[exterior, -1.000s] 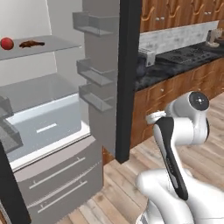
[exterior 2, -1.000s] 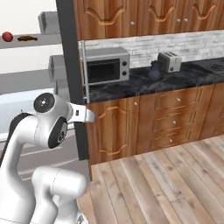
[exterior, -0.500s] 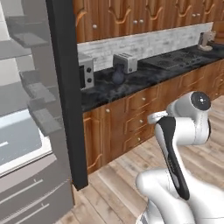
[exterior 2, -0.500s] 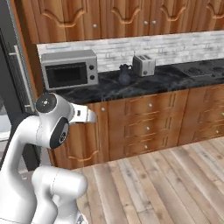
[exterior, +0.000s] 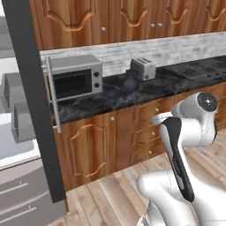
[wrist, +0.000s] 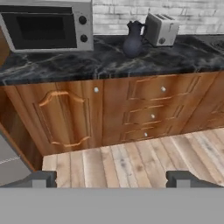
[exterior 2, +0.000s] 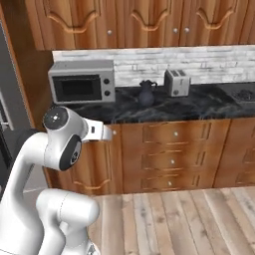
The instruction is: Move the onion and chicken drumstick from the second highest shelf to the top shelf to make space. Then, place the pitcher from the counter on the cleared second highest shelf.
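Pretty clearly a home kitchen. There's a black marble counter (exterior 2: 199, 107) over wooden cabinets (wrist: 148, 109), with a microwave (exterior 2: 82, 85) and toaster (exterior 2: 177, 82) against a brick backsplash (exterior: 176, 48).

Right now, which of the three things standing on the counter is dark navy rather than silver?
The pitcher, standing between the microwave and the toaster. Both of those are silver-grey boxes; it is a dark, rounded jug.

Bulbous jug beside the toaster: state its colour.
Dark navy-black jug, clearest in the hand view.

Pitcher on the counter

A dark pitcher (wrist: 133, 40) was seen upright on the black marble counter (wrist: 100, 61), untouched.
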Available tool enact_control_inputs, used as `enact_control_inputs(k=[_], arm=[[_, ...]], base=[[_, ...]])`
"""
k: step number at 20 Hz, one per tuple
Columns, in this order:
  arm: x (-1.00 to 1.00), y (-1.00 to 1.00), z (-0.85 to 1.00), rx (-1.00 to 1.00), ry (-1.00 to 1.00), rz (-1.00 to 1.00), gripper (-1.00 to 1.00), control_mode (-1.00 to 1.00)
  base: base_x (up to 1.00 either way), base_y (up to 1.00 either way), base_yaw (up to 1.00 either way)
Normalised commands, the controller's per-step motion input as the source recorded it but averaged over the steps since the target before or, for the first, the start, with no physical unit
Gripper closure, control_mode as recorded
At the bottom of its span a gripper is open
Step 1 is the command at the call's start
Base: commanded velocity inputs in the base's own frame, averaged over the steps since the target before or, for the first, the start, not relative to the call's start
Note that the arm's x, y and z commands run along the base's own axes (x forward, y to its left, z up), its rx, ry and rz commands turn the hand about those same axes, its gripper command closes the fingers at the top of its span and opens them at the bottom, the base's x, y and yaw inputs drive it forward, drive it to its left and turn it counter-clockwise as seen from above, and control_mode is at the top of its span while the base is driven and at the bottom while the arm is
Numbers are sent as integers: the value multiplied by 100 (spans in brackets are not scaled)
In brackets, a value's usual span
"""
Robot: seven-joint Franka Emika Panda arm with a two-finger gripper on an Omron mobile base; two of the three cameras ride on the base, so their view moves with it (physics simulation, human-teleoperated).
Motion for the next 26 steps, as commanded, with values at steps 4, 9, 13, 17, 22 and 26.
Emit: enact_control_inputs(k=[4, 9, 13, 17, 22, 26], arm=[[0, 0, 0, 0, 0, 0, -100, 100], [0, 0, 0, 0, 0, 0, -100, 100], [0, 0, 0, 0, 0, 0, -100, 100], [0, 0, 0, 0, 0, 0, -100, 100], [0, 0, 0, 0, 0, 0, -100, 100], [0, 0, 0, 0, 0, 0, -100, 100]], base=[[68, -54, 49], [69, -61, 47], [67, -64, 45], [63, -61, 44], [64, -60, 44], [50, -63, 42]])
